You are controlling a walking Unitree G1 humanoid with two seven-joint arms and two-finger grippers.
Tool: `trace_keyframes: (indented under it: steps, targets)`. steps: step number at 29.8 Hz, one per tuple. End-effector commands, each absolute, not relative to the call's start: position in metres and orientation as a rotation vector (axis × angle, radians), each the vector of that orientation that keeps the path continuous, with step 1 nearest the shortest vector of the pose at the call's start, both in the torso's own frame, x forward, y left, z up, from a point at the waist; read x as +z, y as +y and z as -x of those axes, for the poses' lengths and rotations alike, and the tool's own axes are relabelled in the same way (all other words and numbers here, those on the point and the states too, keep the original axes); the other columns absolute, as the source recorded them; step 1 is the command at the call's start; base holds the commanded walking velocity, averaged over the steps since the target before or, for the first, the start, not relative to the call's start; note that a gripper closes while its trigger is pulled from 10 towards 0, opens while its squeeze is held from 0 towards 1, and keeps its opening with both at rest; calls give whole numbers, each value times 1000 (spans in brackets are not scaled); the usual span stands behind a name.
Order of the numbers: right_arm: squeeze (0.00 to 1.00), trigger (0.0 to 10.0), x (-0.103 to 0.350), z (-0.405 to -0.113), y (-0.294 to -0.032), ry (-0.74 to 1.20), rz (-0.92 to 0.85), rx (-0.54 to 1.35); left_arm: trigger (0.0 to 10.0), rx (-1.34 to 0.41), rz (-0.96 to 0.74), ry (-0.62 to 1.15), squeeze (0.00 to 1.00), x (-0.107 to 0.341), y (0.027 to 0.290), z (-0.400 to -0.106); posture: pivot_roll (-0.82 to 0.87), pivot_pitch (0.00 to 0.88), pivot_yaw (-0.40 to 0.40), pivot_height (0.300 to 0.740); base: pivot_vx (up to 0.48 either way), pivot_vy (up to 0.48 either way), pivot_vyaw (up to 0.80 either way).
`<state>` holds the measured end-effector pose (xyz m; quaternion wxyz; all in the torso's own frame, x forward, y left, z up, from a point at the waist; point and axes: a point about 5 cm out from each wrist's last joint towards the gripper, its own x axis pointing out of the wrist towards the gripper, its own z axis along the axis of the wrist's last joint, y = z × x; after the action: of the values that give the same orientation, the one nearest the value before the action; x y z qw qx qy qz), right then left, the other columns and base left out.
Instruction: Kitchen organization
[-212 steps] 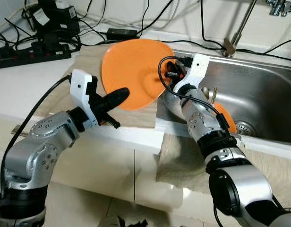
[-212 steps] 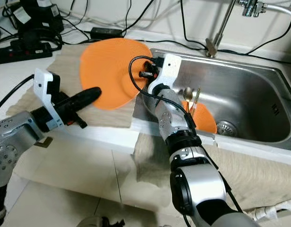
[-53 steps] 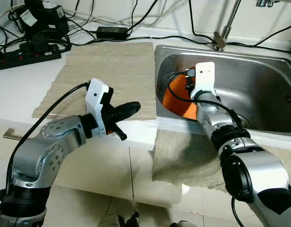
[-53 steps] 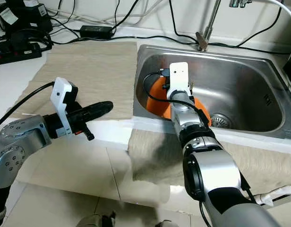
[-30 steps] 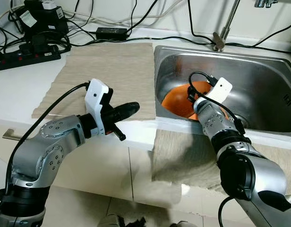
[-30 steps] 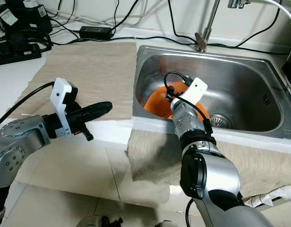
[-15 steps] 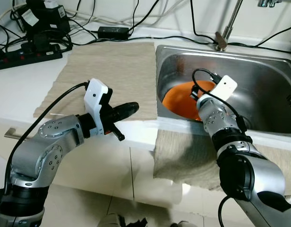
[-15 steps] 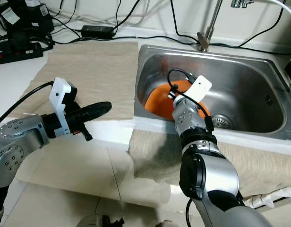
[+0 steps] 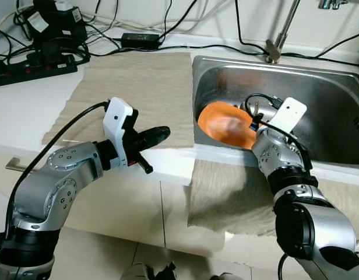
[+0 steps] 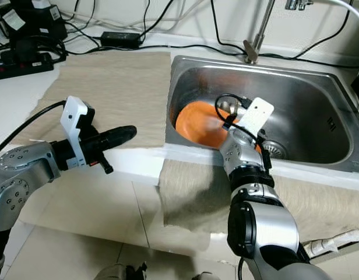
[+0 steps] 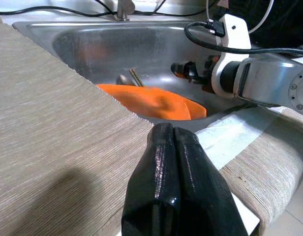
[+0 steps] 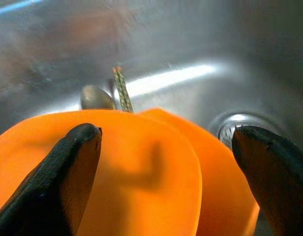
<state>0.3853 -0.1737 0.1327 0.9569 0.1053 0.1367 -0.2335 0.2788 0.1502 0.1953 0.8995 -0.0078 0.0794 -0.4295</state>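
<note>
The plate (image 10: 198,124) now lies in the sink (image 10: 302,111), near its left wall, tilted over a 2nd orange dish (image 12: 225,177). 7 seconds ago the right gripper (image 12: 166,167) held it up over the mat (image 9: 138,87) on the surface; 1 second ago it was still pressed against the plate. Now its jaws stand wide apart with nothing between them, just above the plate's rim, so the plate has been let go. A spoon (image 12: 96,97) and a thin stick (image 12: 123,91) lie behind the plates, toward the sink's back wall. The left gripper (image 11: 177,147) hovers over the front edge of the surface, jaws closed and empty, unmoved. By my reading the plate's transfer to the sink is done, and the right arm is free to draw back.
</note>
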Motion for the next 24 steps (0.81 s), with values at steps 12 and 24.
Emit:
trace_keyframes:
  steps: [12, 24]
  targets:
    - [0, 10000, 177, -400, -116, 44, 26, -61, 10000, -723, 53, 81, 0, 200, 155, -299, 127, 9, -7, 740, 0, 0, 0]
    - [0, 10000, 210, -385, -94, -253, 139, 49, 10000, -330, 161, -77, 0, 210, 185, -330, 119, 0, -12, 740, 0, 0, 0]
